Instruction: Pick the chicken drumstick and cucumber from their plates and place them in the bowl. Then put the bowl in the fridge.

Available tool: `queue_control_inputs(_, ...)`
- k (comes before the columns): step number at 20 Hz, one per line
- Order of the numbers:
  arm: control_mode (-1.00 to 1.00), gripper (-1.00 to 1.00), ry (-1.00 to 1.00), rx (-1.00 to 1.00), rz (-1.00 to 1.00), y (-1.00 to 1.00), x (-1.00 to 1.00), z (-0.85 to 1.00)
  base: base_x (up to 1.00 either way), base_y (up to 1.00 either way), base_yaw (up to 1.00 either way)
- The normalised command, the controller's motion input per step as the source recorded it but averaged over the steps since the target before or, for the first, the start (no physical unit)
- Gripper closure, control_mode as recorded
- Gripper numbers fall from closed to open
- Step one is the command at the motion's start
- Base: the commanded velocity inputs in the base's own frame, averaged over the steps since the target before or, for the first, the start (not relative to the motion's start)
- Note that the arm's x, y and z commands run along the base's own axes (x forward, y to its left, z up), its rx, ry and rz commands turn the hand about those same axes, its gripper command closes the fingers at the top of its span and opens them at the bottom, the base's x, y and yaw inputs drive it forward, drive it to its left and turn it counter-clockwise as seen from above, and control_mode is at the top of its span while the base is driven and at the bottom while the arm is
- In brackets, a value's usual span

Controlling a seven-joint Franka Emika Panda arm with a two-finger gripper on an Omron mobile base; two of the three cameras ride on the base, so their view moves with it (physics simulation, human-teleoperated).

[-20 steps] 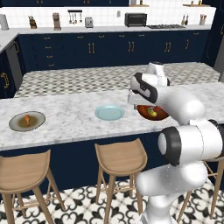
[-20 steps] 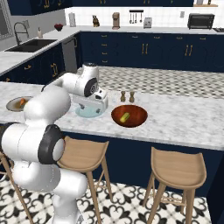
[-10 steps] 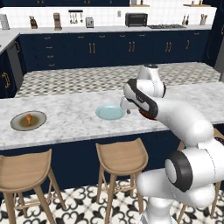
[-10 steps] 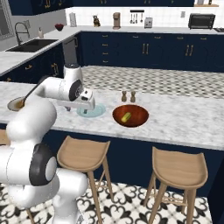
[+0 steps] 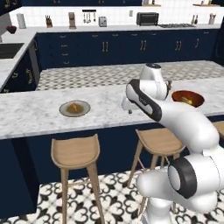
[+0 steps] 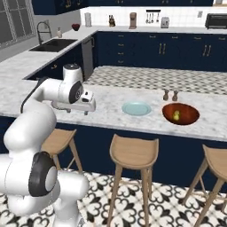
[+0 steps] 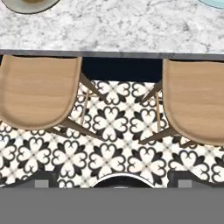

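Kitchen, rendered: one long white-grey marble island counter (image 5: 39, 116) with dark navy cabinets behind it and a black-and-white patterned tile floor (image 7: 109, 127) below.

Left to right along the counter:

1. One round olive-brown plate with a grey rim (image 5: 75, 108), at the left. On it lies one small orange-brown lumpy chicken drumstick (image 5: 75, 106). In the hand view, the plate's edge shows at the top left corner.
2. One white robot arm with dark joints, reaching over the counter's front edge between the two plates. Its one two-finger gripper (image 6: 90, 110) hangs clear of the counter and holds nothing. In the hand view, the two dark fingertips (image 7: 41, 178) stand far apart at the bottom, jaws wide.
3. One round flat pale blue plate (image 6: 136, 108), bare, right of the gripper.
4. Two small brown shakers (image 6: 170, 95), standing upright side by side behind the bowl.
5. One round shallow dark red-brown bowl (image 6: 190, 118), at the right. Inside it rests one short yellow-green cucumber (image 6: 176, 116).

Beneath the counter: three light wooden bar stools (image 6: 134, 153) in the right base view; two of their seats appear in the hand view.
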Motion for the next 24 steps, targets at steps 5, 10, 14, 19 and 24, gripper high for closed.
queue_control_inputs(5,1.0,-1.0,0.0,0.0,0.0,0.0,0.0,0.0,0.06,1.0,-0.03)
queue_control_inputs(10,1.0,-1.0,0.0,0.0,0.0,0.0,0.0,0.0,1.0,0.86,0.0)
queue_control_inputs(14,1.0,-1.0,0.0,0.0,0.0,0.0,0.0,0.0,1.0,0.18,0.0)
queue_control_inputs(19,-1.0,-1.0,0.2,0.0,0.06,-0.28,1.0,-0.31,0.0,0.0,0.0)
queue_control_inputs(24,-1.0,-1.0,0.05,0.0,0.13,-0.24,0.98,-0.56,0.0,0.0,0.0)
